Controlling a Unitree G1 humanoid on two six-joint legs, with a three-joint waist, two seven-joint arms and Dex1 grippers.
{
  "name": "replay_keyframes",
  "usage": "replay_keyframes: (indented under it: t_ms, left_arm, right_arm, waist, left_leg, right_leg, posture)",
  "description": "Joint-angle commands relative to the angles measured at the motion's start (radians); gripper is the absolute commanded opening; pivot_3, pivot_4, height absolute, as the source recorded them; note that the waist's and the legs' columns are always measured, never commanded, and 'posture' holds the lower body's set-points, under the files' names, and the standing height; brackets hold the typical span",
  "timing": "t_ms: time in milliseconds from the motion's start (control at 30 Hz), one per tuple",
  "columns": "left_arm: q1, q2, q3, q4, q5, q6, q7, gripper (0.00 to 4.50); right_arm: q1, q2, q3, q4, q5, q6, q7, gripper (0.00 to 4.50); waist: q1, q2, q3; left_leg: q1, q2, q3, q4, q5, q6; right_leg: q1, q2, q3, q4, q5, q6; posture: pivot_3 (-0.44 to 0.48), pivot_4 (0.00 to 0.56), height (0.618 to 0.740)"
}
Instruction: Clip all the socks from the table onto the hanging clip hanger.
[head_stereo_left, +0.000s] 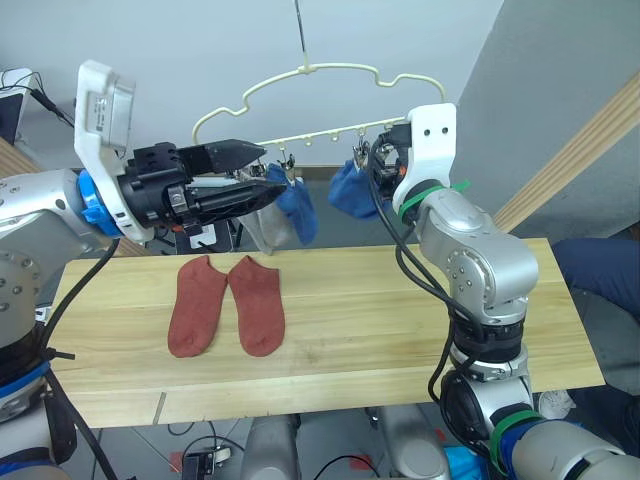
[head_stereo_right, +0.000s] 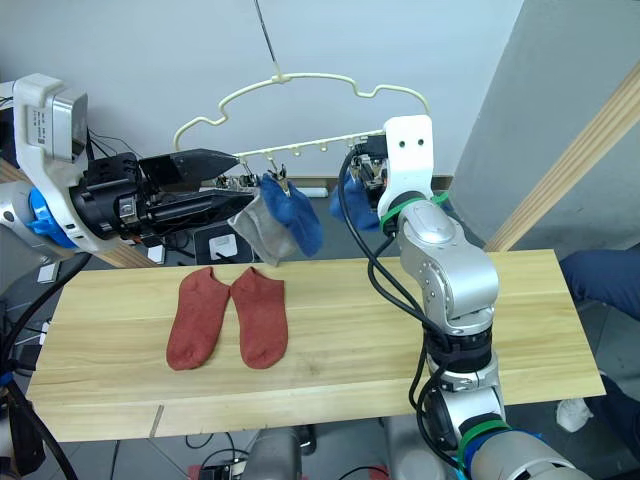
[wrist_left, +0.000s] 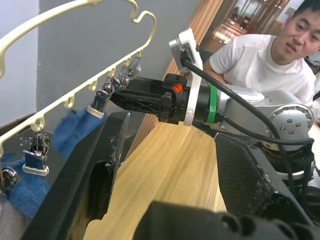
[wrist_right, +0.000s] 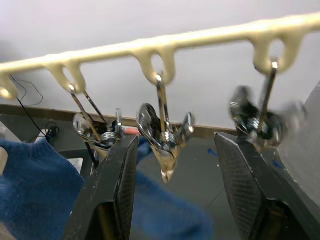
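Two rust-red socks (head_stereo_left: 197, 305) (head_stereo_left: 258, 303) lie flat side by side on the left part of the table (head_stereo_left: 400, 330). Above the table's far edge hangs the cream clip hanger (head_stereo_left: 310, 72). Clipped to it are two blue socks (head_stereo_left: 298, 207) (head_stereo_left: 349, 190) and a light grey sock (head_stereo_right: 255, 228). My left gripper (head_stereo_left: 270, 170) is open at the hanger's left clips, just beside the grey sock and the nearer blue sock. My right gripper (wrist_right: 175, 142) is raised to the hanger's bar and open, its fingers on either side of a hanging metal clip (wrist_right: 163, 135).
A slanted wooden beam (head_stereo_left: 570, 150) rises at the right beyond the table. A person in a white T-shirt (wrist_left: 260, 60) sits at the table's right end. Cables and small equipment lie behind the table's far left edge.
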Motion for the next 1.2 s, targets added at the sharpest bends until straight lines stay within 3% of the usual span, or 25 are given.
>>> replay_keyframes:
  t_ms: [33, 1200]
  left_arm:
    - [0.002, 0.016, 0.034, -0.036, -0.023, 0.0, 0.009, 3.14]
    - [0.034, 0.016, 0.043, -0.063, -0.027, -0.006, 0.046, 3.14]
  right_arm:
    - [-0.031, 0.01, -0.006, 0.001, -0.007, -0.044, -0.004, 2.47]
    - [-0.087, 0.024, -0.02, 0.107, -0.013, -0.093, -0.015, 2.47]
  waist:
    - [0.004, 0.0, 0.0]
    - [0.025, 0.0, 0.0]
  left_leg:
    - [0.0, 0.0, 0.0, 0.0, 0.0, 0.0]
    - [0.0, 0.0, -0.001, 0.0, 0.0, 0.0]
  right_leg:
    - [0.0, 0.0, 0.0, 0.0, 0.0, 0.0]
    - [0.0, 0.0, -0.001, 0.0, 0.0, 0.0]
  posture:
    - [-0.117, 0.331, 0.74]
    - [-0.092, 0.328, 0.74]
